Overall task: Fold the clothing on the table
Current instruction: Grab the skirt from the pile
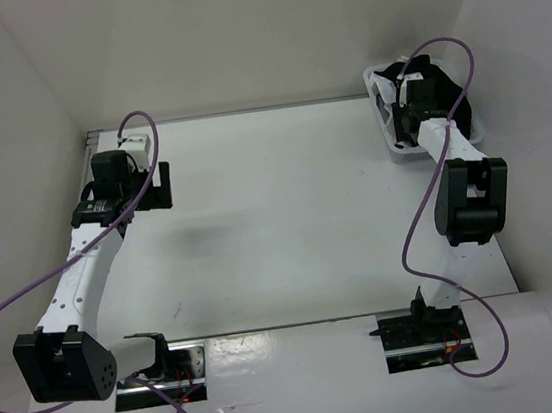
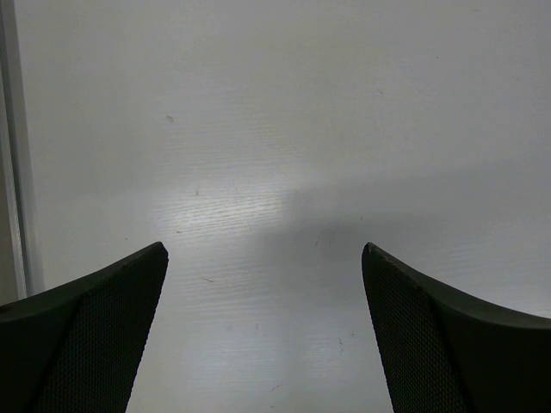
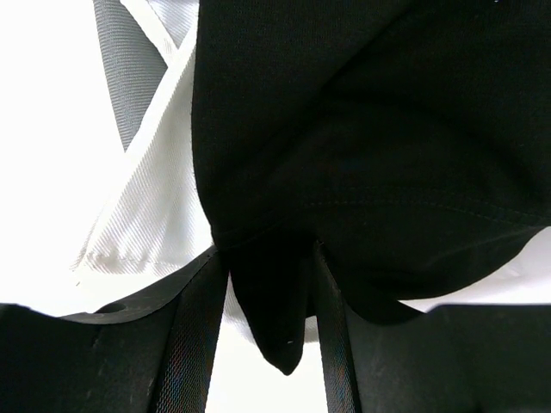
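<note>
The black clothing (image 3: 362, 129) lies bunched in a small white basket (image 1: 397, 148) at the far right corner of the table (image 1: 278, 226). In the top view only dark patches of the clothing (image 1: 387, 79) show around the arm. My right gripper (image 3: 269, 249) reaches into the basket with a fold of the black fabric between its part-open fingers, a pointed end hanging below the tips. My left gripper (image 1: 158, 186) hovers over the bare tabletop at the far left. Its jaws are wide open and hold nothing (image 2: 263, 249).
A white cloth (image 3: 155, 206) lies beside and under the black fabric in the basket. White walls enclose the table on the left, back and right. A metal rail (image 2: 15, 146) runs along the left edge. Purple cables loop off both arms.
</note>
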`<state>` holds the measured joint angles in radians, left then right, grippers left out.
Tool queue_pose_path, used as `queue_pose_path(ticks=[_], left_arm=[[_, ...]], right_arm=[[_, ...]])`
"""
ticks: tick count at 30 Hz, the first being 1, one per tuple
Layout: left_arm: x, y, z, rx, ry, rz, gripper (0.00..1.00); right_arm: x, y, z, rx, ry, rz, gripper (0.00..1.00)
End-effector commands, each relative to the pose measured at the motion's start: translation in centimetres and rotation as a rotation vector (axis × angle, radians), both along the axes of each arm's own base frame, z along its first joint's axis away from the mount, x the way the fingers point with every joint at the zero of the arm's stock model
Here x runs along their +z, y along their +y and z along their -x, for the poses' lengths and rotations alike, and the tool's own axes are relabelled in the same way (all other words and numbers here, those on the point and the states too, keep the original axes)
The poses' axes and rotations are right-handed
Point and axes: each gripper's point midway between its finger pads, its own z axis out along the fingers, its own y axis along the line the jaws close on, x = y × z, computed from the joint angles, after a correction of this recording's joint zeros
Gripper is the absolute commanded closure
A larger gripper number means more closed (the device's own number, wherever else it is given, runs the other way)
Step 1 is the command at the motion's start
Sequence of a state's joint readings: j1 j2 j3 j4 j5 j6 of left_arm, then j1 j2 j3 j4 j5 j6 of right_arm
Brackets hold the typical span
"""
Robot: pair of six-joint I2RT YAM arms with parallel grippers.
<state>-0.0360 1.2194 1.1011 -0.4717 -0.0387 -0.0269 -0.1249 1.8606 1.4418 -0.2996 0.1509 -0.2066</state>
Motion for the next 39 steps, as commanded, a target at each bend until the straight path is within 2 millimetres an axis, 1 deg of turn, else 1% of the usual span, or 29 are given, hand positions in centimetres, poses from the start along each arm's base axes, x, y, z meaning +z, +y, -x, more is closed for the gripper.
queue_pose_path(ticks=[1,2,4,5,6,9,10,11,13,15,16,17,19,21,23,24,25,26,27,28,29,30,33,34,35,36,38,39], left_arm=[[0.5,-0.4,-0.1,-0.028,-0.021,0.003,0.01],[0.5,-0.4,-0.1,-0.028,-0.021,0.003,0.01],[0.5,-0.4,-0.1,-0.033,-0.021,-0.004,0.01],[0.5,-0.4,-0.1,-0.033,-0.021,-0.004,0.01],[0.5,-0.4,-0.1,-0.033,-0.021,-0.004,0.01],[0.5,-0.5,-0.1,-0.041,-0.021,0.002,0.01],[0.5,-0.5,-0.1,-0.041,-0.021,0.002,0.01],[0.5,-0.5,-0.1,-0.041,-0.021,0.002,0.01],[0.5,-0.5,-0.1,-0.041,-0.021,0.002,0.01],[0.5,-0.5,-0.1,-0.041,-0.021,0.002,0.01],[0.5,-0.5,-0.1,-0.041,-0.021,0.002,0.01],[0.5,-0.5,-0.1,-0.041,-0.021,0.002,0.01],[0.5,-0.7,-0.1,-0.048,-0.021,0.007,0.01],[0.5,-0.7,-0.1,-0.048,-0.021,0.007,0.01],[0.5,-0.7,-0.1,-0.048,-0.021,0.007,0.01],[0.5,-0.7,-0.1,-0.048,-0.021,0.007,0.01],[0.5,-0.7,-0.1,-0.048,-0.021,0.007,0.01],[0.5,-0.7,-0.1,-0.048,-0.021,0.007,0.01],[0.5,-0.7,-0.1,-0.048,-0.021,0.007,0.01],[0.5,-0.7,-0.1,-0.048,-0.021,0.007,0.01],[0.5,-0.7,-0.1,-0.048,-0.021,0.007,0.01],[0.2,-0.7,-0.2,-0.048,-0.012,0.007,0.01],[0.2,-0.7,-0.2,-0.048,-0.012,0.007,0.01],[0.2,-0.7,-0.2,-0.048,-0.012,0.007,0.01],[-0.1,-0.7,-0.3,-0.048,-0.003,0.007,0.01],[-0.1,-0.7,-0.3,-0.048,-0.002,0.007,0.01],[-0.1,-0.7,-0.3,-0.048,-0.002,0.007,0.01],[-0.1,-0.8,-0.3,-0.061,-0.003,0.005,0.01]], right_arm=[[5.1,-0.7,-1.6,-0.020,-0.141,0.023,0.51],[5.1,-1.1,-1.5,-0.035,-0.143,0.017,0.51],[5.1,-1.1,-1.5,-0.035,-0.143,0.017,0.51],[5.1,-1.5,-1.4,-0.050,-0.145,0.011,0.51],[5.1,-1.5,-1.4,-0.050,-0.145,0.011,0.51],[5.6,-1.4,-1.8,-0.048,-0.167,0.001,0.51],[6.1,-1.4,-1.7,-0.047,-0.176,0.002,0.51],[6.1,-1.8,-1.6,-0.057,-0.176,0.002,0.51],[6.9,-1.6,-1.8,-0.052,-0.197,-0.009,0.51],[6.9,-1.6,-1.8,-0.052,-0.197,-0.010,0.51],[7.3,-1.4,-2.0,-0.041,-0.207,-0.016,0.50],[7.1,-1.2,-1.9,-0.040,-0.200,-0.033,0.48],[7.9,-0.8,-2.1,-0.029,-0.222,-0.049,0.48],[8.4,-0.8,-2.2,-0.034,-0.233,-0.056,0.47],[8.3,-0.7,-2.3,-0.027,-0.234,-0.062,0.47],[9.0,-0.7,-2.5,-0.026,-0.247,-0.060,0.47],[8.6,-0.7,-2.6,-0.027,-0.234,-0.062,0.47],[8.5,-0.7,-2.6,-0.027,-0.234,-0.062,0.45],[8.5,-0.9,-2.8,-0.034,-0.233,-0.056,0.40],[8.5,-0.9,-2.8,-0.035,-0.233,-0.056,0.38],[8.5,-0.9,-2.8,-0.035,-0.233,-0.056,0.38],[8.0,-0.9,-2.9,-0.035,-0.224,-0.058,0.38],[8.0,-0.9,-2.9,-0.035,-0.224,-0.058,0.38],[7.5,-0.9,-3.0,-0.035,-0.214,-0.059,0.38],[7.5,-0.9,-3.0,-0.035,-0.214,-0.059,0.38],[6.9,-0.9,-3.1,-0.036,-0.202,-0.061,0.38],[6.8,-0.9,-3.1,-0.036,-0.201,-0.061,0.38],[6.3,-1.0,-3.2,-0.036,-0.191,-0.062,0.38]])
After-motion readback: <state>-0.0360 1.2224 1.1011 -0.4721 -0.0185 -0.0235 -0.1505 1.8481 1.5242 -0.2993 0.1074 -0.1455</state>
